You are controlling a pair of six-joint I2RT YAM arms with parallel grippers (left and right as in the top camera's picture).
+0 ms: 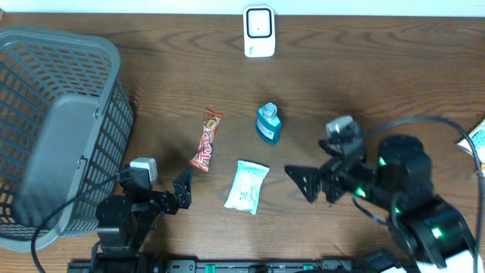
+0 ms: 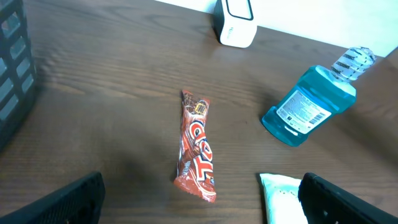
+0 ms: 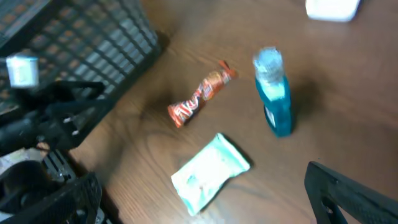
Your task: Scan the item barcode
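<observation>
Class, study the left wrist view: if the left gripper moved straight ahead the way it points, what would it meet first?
Most likely the candy bar, lying dead ahead of the open left gripper; the white scanner stands farther on.

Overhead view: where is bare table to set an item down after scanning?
Bare wood lies between the grey mesh basket and the white scanner, and right of the scanner beyond the right arm. The centre is crowded: red candy bar, blue mouthwash bottle, white wipes packet.
</observation>
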